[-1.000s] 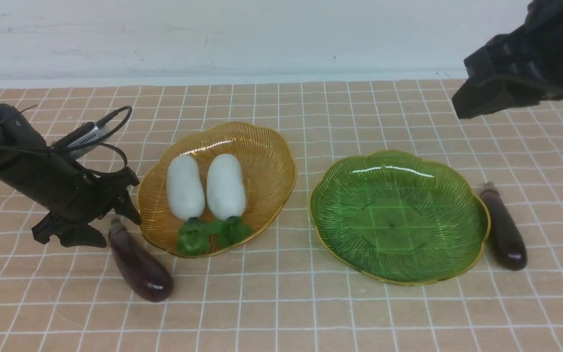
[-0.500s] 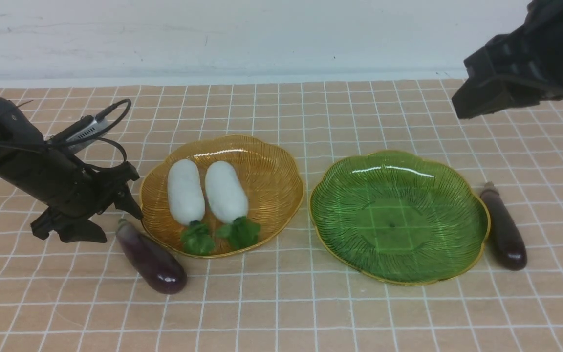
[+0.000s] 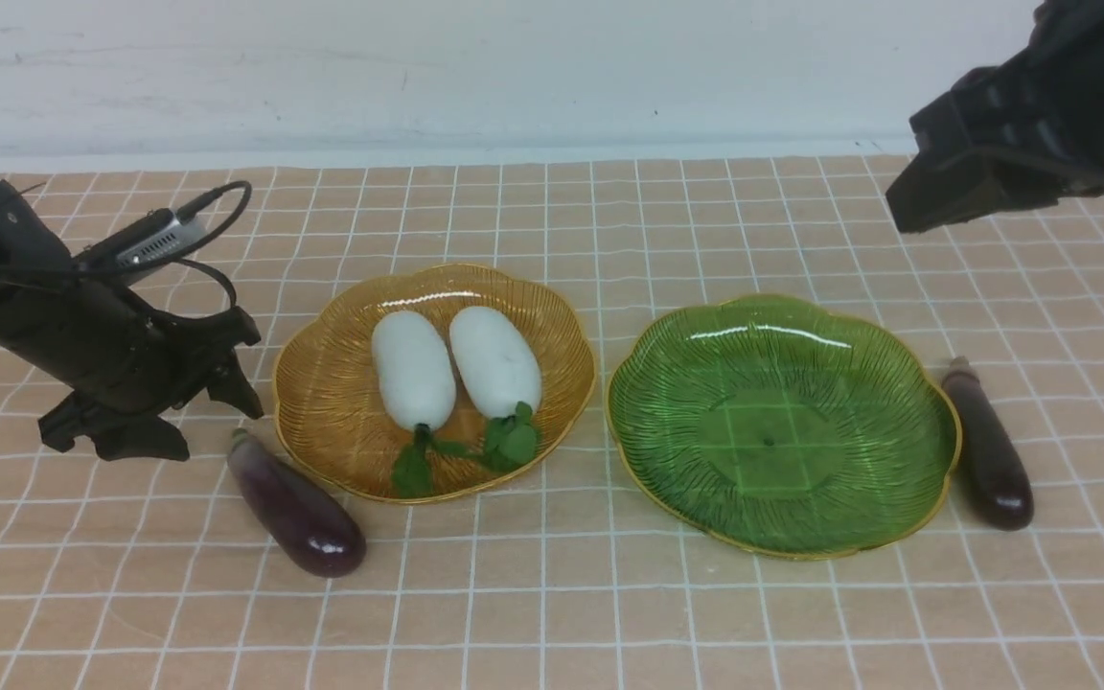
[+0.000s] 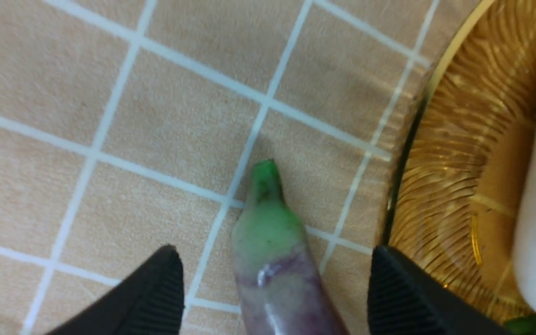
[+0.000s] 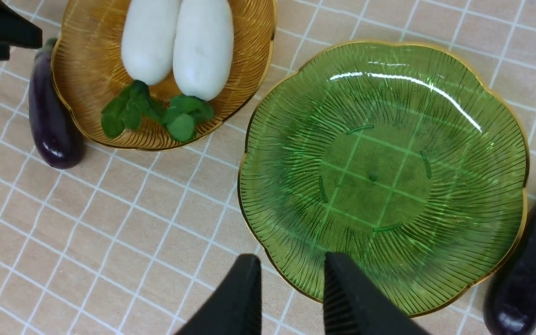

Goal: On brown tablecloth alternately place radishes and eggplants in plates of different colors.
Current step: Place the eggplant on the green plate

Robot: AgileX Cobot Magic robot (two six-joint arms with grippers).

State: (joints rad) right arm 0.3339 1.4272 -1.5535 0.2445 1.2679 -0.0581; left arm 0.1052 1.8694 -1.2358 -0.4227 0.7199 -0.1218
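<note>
Left gripper [image 4: 275, 253] jaws stand wide open, gripping nothing. The left wrist view catches what the front view can't: the near eggplant [image 4: 277, 284] has its green stem cap right in the gap, clear of both fingers [image 4: 156, 288]. From the front, the gripper only seems to sit beside that stem end.

On the brown tablecloth [image 3: 552, 594], this eggplant lies closest to the camera, on a diagonal: the rounded end nearer and to the right, the stem running back and left. It sits just beside the amber plate's [image 3: 322, 383] near-left rim.

Next back, two radishes [image 3: 413, 369] [image 3: 494, 362] lie side by side in the amber plate, leaves towards the camera and white ends away. The green plate [image 3: 782, 422] sits just right of it, with the second eggplant [image 3: 988, 450] hugging its right rim, lying almost front to back with the stem at the far end.

Farthest back, the right gripper [image 5: 291, 265] hangs high. The front view gives only a dark bulk. Its wrist view shows the jaws narrowly parted and empty over the green plate's rim.
</note>
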